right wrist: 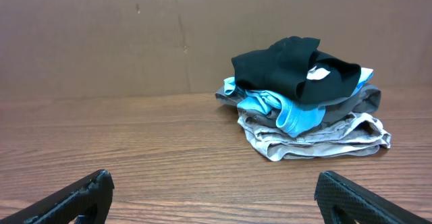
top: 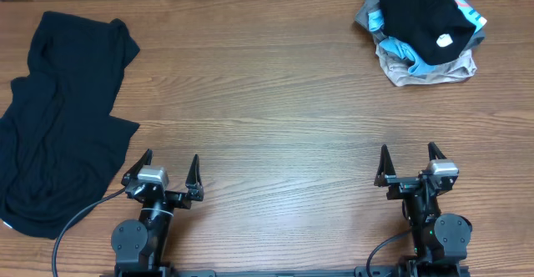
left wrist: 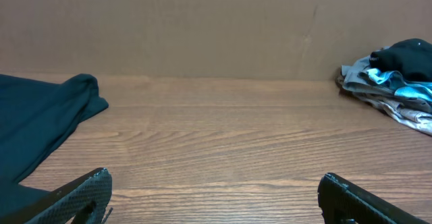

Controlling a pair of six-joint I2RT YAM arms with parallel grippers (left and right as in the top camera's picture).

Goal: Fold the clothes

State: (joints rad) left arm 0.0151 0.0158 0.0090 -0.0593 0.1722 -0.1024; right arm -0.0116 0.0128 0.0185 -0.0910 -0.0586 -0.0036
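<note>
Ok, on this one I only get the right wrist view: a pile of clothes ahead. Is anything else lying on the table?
Observer: Yes, a large dark garment lies spread out at the left edge of the table, far from the pile.
Operator: Is the left gripper holding it?
Observer: No, the left gripper is open and empty, just right of that garment.
Operator: Where's the pile from above?
Observer: At the far edge, roughly straight ahead of the right gripper.
</note>
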